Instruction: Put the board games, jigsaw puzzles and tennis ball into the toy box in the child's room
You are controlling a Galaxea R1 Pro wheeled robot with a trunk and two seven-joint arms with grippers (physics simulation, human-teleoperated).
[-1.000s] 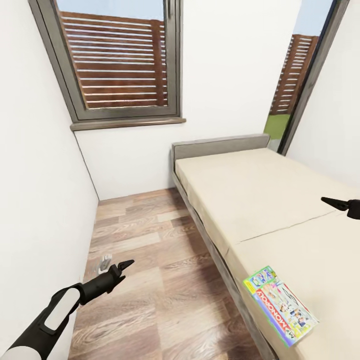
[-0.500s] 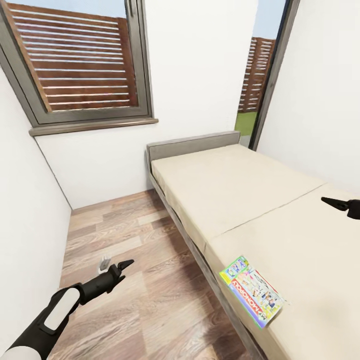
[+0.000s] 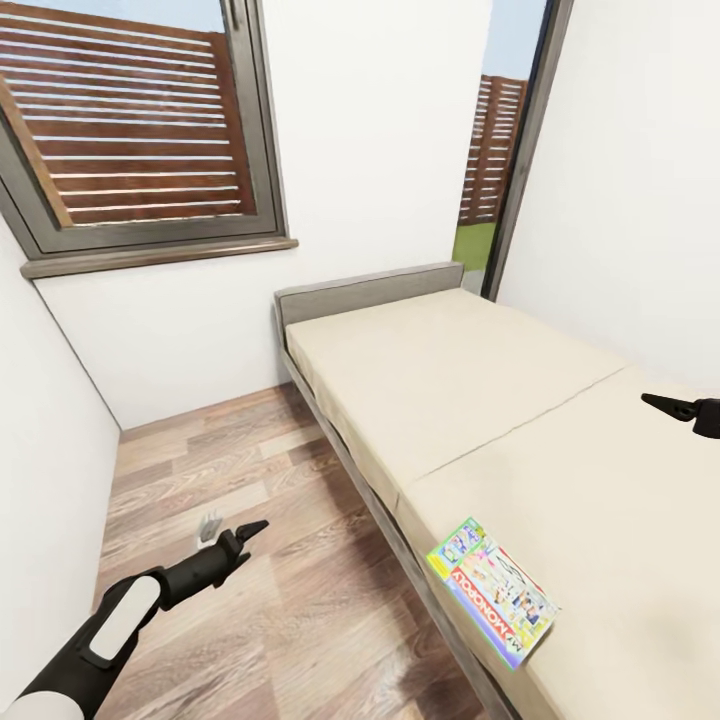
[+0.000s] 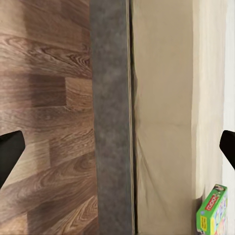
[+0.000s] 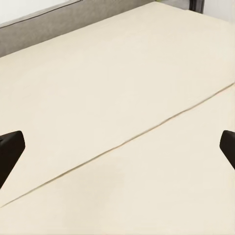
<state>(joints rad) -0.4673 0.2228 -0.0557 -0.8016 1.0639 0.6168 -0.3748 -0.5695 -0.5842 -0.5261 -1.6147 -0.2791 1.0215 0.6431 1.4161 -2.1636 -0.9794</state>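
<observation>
- Camera has swung right: board game (image 3: 490, 590) and bed (image 3: 480, 400) now sit further left in frame.
- Left gripper (image 3: 248, 530) and right gripper (image 3: 668, 405): fingers spread apart, empty.

Floor (image 3: 250, 560): wood-look planks, brown grain, slight sheen. Mattress (image 3: 480, 390): cream cloth, matt, smooth, one thin seam across. Bed frame (image 4: 111, 117): grey felt-like fabric, matt, slightly rough. Board game (image 3: 491, 589): printed card box, glossy colourful cover, green edge. Walls (image 3: 380, 150): plain white, matt. Left tool (image 3: 243, 533): black, matt plastic look.
</observation>
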